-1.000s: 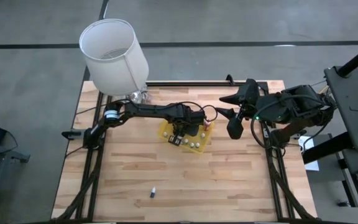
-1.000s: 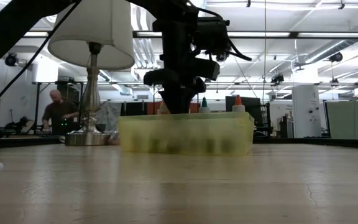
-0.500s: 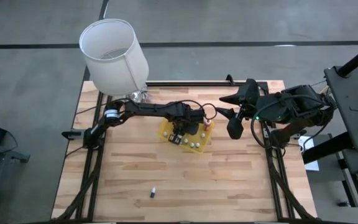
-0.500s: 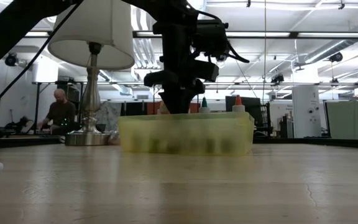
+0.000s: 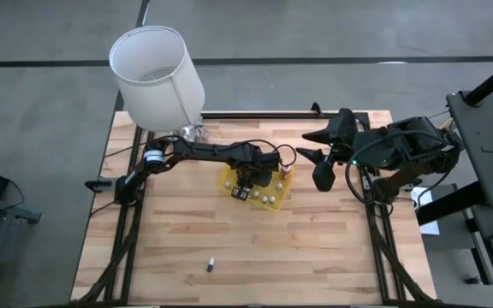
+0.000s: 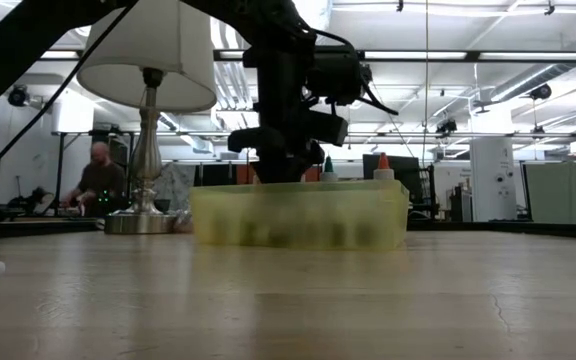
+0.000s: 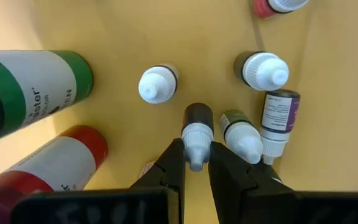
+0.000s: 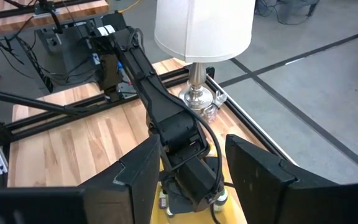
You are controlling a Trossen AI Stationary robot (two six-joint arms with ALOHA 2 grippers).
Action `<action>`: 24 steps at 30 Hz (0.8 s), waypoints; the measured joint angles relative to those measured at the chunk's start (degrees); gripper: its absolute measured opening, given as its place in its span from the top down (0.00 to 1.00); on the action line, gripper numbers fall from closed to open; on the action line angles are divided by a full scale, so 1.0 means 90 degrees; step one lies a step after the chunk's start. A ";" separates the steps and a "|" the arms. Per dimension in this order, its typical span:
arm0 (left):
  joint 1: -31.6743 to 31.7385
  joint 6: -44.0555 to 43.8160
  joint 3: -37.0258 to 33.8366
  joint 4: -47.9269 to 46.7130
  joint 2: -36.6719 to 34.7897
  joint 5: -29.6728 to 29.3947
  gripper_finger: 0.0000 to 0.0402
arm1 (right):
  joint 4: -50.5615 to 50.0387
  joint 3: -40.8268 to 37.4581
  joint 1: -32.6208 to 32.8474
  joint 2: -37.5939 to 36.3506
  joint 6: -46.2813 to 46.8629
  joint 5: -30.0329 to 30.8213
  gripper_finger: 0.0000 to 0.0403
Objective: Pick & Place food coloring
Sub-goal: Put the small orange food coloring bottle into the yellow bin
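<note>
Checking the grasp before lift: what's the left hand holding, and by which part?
The left hand is shut on a small dark vial in the yellow tray, pinching its white cap. The right hand holds nothing.

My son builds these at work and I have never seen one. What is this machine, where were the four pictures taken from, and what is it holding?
It is a robot with two dark jointed arms at a wooden table. One picture looks straight down, one looks level across the tabletop, and one comes from a camera on each wrist. The left end effector reaches into a yellow plastic tray and is shut on the white pointed cap of a tiny dark vial, among other small food coloring bottles. The right end effector waits open beside the tray, holding nothing. A white-shaded lamp stands at the table's far left corner, and one small vial lies alone near the front.
</note>
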 joint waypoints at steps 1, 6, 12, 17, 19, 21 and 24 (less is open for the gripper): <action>0.0002 0.0000 0.0000 0.0002 0.0000 0.0000 0.93 | 0.0000 0.0000 0.0000 0.0000 -0.0002 0.0000 0.57; 0.0001 -0.0015 0.0000 0.0073 0.0000 0.0016 0.90 | 0.0000 0.0000 0.0000 0.0000 -0.0001 0.0000 0.57; 0.0000 -0.0059 0.0000 0.0096 0.0000 0.0022 0.84 | 0.0000 0.0000 0.0000 0.0000 -0.0001 0.0000 0.57; 0.0000 -0.0116 -0.0002 0.0096 0.0000 0.0018 0.79 | 0.0000 0.0000 0.0000 0.0000 0.0000 0.0000 0.57; 0.0002 -0.0170 -0.0002 0.0096 0.0000 0.0019 0.77 | 0.0000 0.0000 0.0000 0.0000 0.0000 0.0000 0.57; 0.0000 -0.0190 0.0000 0.0096 0.0000 0.0017 0.76 | 0.0000 0.0000 0.0000 0.0000 0.0000 0.0000 0.57; 0.0000 -0.0214 0.0009 0.0043 -0.0008 -0.0030 0.75 | 0.0000 0.0000 0.0000 0.0000 0.0000 0.0000 0.57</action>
